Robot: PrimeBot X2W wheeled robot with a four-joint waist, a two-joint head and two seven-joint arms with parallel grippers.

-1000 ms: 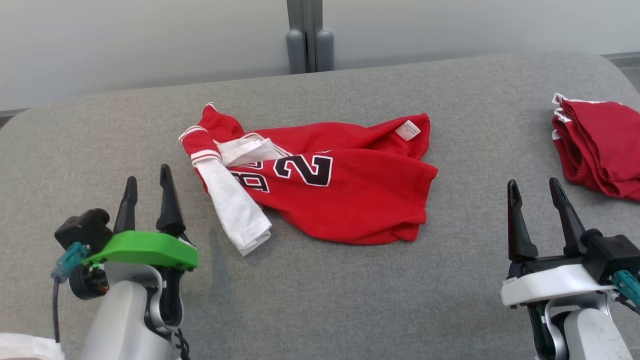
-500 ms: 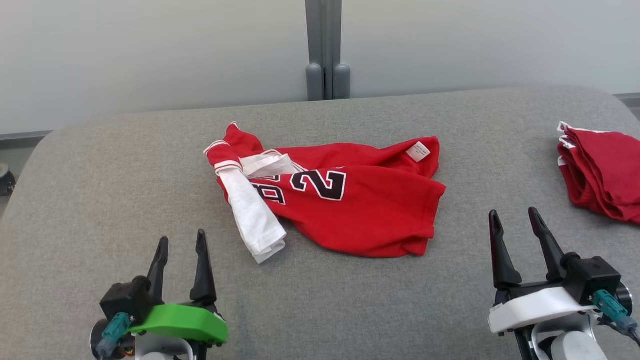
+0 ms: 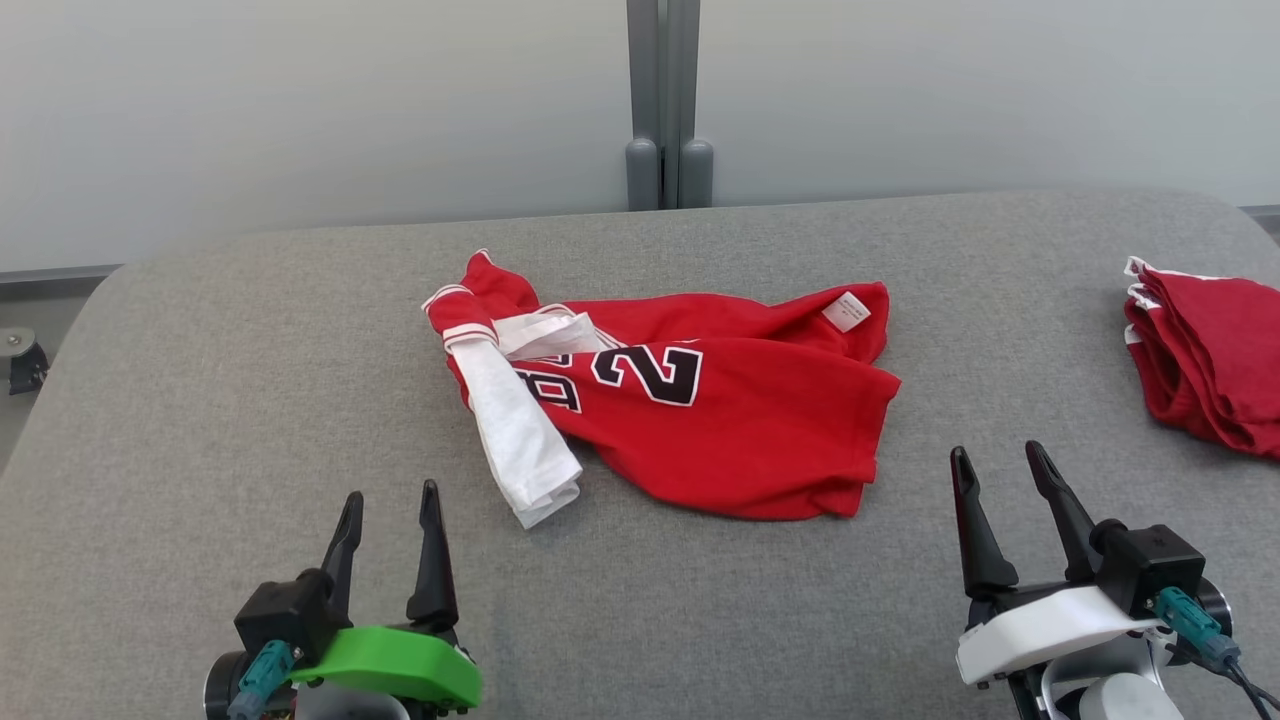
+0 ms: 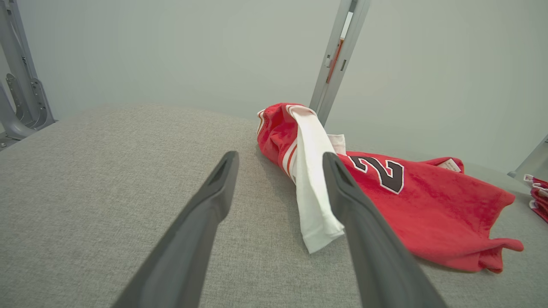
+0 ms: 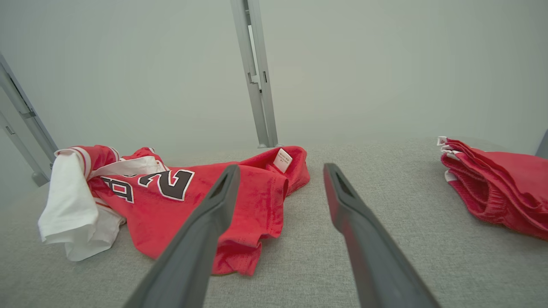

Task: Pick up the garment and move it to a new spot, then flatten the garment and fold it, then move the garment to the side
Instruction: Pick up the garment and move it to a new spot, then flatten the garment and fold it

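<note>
A crumpled red garment (image 3: 720, 420) with black numbers and a white sleeve (image 3: 520, 440) lies in the middle of the grey table (image 3: 250, 400). It also shows in the left wrist view as the garment (image 4: 428, 205) and in the right wrist view as the garment (image 5: 180, 201). My left gripper (image 3: 390, 505) stands open at the lower left, short of the white sleeve. My right gripper (image 3: 1000, 462) stands open at the lower right, clear of the garment's hem. Nothing is between either pair of fingers.
A folded pile of red clothes (image 3: 1210, 365) lies at the table's right edge, also seen as the red pile (image 5: 496, 188). A grey post (image 3: 665, 100) stands against the pale wall behind the table. The table's left corner is rounded.
The camera has tilted, so the whole picture has shifted down and to the right. Both grippers sit lower in the view and stay open. The garment lies as before.
</note>
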